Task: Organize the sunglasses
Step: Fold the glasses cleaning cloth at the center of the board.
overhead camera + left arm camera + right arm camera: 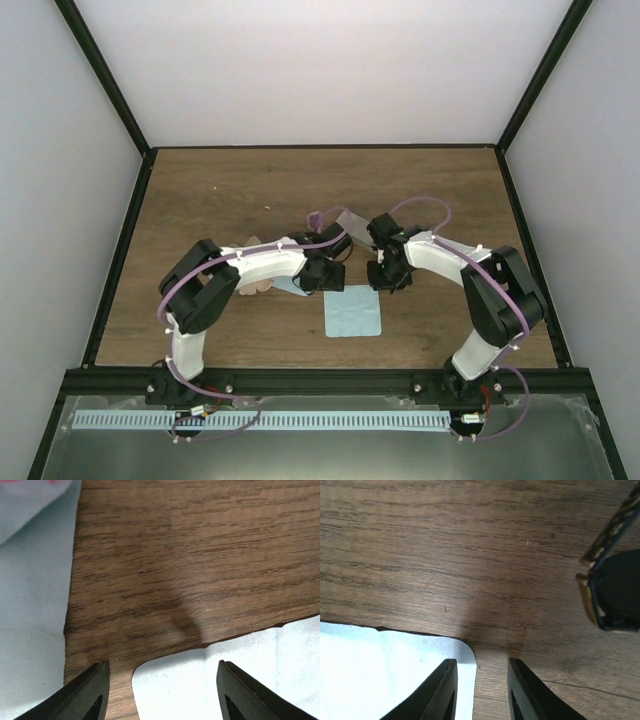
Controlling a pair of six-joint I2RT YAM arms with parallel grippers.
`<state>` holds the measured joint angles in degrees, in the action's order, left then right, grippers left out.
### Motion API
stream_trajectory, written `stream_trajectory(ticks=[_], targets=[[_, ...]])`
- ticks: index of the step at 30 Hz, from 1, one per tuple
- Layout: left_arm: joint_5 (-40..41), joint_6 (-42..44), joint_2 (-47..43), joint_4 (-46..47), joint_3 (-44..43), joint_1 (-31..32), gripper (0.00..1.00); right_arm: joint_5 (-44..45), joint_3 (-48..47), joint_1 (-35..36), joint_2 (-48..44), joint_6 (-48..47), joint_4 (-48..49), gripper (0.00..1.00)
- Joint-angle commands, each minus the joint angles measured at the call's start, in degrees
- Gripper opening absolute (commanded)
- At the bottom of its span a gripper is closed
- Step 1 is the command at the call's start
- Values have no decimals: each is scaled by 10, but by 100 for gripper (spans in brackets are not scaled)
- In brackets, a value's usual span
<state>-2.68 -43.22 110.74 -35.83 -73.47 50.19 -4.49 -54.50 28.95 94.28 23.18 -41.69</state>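
One pair of sunglasses (pixel 614 587), dark-lensed with a black and gold frame, lies on the wood at the right edge of the right wrist view, apart from the fingers. A light blue cloth (pixel 353 312) lies flat between the two arms. My left gripper (pixel 162 664) is open low over the cloth's far left corner (pixel 210 680), which lies between its fingers. My right gripper (pixel 481 660) is open more narrowly at the far right corner (pixel 385 672), the cloth's edge lying between its fingers. Neither holds anything. In the top view the arms hide any sunglasses.
A second light blue cloth (pixel 30 605) lies left of the left gripper, partly under the left arm (pixel 262 262). A pinkish case (pixel 258 283) sits beside it. A grey case (pixel 352 221) lies behind the grippers. Black frame rails (pixel 120 250) border the wooden table.
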Motion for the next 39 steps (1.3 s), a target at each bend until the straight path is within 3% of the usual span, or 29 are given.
stream_trajectory(ticks=[1,10,18,22,26,33,39], targets=[[-22,2,18,20,4,-1,60,-6,1,0,1,-3,15,29],[-33,0,18,27,20,0,56,-16,2,15,8,4,23,29],[-39,-3,18,18,29,1,37,-20,4,24,18,8,27,26],[-18,-2,2,-1,34,0,44,-17,6,24,19,9,28,27],[-12,-3,-4,-5,36,1,45,-20,11,24,23,10,33,13],[7,-2,-6,-18,27,1,50,-18,13,24,20,11,34,1],[22,-5,-19,-25,29,1,52,-21,19,24,18,9,36,1]])
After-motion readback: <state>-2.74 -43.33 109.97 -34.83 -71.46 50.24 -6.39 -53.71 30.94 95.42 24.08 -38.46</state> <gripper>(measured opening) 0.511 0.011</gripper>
